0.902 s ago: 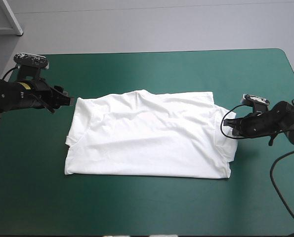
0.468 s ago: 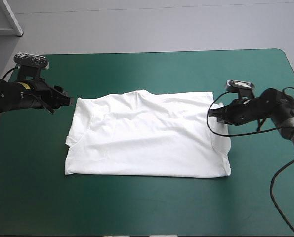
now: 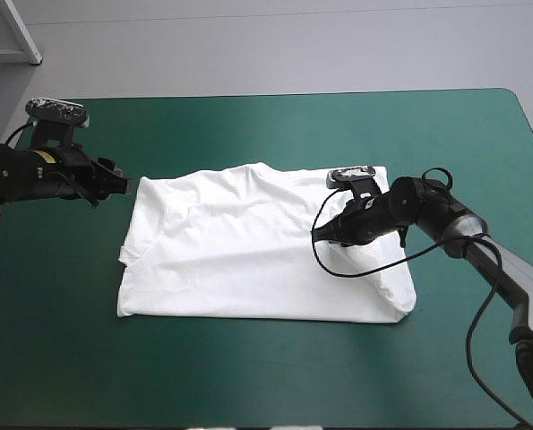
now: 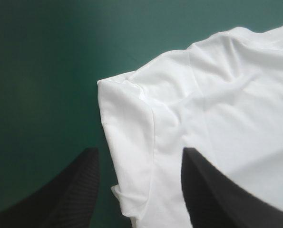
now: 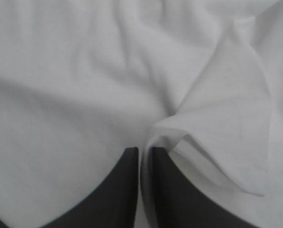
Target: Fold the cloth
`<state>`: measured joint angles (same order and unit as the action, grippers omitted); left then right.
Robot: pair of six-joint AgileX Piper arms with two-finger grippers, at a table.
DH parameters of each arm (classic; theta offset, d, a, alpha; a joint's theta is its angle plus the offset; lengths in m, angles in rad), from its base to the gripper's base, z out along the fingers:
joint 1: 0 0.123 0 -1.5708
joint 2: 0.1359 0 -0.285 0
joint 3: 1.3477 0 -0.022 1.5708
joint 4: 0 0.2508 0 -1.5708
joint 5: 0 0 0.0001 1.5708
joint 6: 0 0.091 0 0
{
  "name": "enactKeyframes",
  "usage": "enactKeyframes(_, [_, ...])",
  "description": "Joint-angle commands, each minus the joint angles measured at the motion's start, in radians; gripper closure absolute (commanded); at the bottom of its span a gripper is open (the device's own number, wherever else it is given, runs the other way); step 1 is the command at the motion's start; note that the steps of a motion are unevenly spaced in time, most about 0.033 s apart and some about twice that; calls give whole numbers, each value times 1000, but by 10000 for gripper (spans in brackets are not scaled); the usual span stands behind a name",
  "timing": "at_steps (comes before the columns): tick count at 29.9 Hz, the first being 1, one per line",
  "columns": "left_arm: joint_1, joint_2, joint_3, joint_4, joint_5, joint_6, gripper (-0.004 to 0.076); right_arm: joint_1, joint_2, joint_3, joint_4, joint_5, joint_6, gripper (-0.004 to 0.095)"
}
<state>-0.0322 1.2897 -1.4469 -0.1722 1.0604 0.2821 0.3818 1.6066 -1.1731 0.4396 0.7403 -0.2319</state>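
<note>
T-shirt [image 3: 248, 251]: white, lay flat in rough rectangle, mid-table on teal-green cover [image 3: 248, 376]. Right gripper [image 3: 320, 235]: sat over shirt's right half, black fingers pinched on raised fold of fabric. Left gripper [image 3: 127, 184]: at shirt's far left corner, fingers apart, nothing between them, unclamped.

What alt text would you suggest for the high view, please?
A white T-shirt lies flat on the teal-green table; the right tool, shut on the T-shirt, holds its right edge folded over toward the middle. The left tool sits open at the shirt's far left corner.
</note>
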Motion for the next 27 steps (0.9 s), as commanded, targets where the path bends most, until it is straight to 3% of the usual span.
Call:
enactKeyframes(1, [-2, -28, -32, -13, -41, -7, 343, 2, -24, -31, 8, -54, 0, 480])
enactKeyframes(3, [-2, -28, -32, -13, -41, -3, 343, 2, -24, -32, -1, -66, 0, 282])
enactKeyframes(5, [-2, -28, -32, -13, -36, -3, 343, 2, -34, -39, -14, -64, 18, 194])
enactKeyframes(10, [-2, -28, -32, -13, 11, -3, 343, 2, -101, -80, -78, 55, 53, 281])
enactKeyframes(16, [-2, -28, -32, -13, 139, -7, 343, 2, -190, -72, -133, 434, 85, 379])
enactKeyframes(19, [-2, -28, -30, -13, 225, -7, 343, 3, -276, -1, -129, 439, 143, 397])
enactKeyframes(27, [-2, -32, 136, -16, 224, -41, 343, 3, -547, 159, -226, 439, 218, 399])
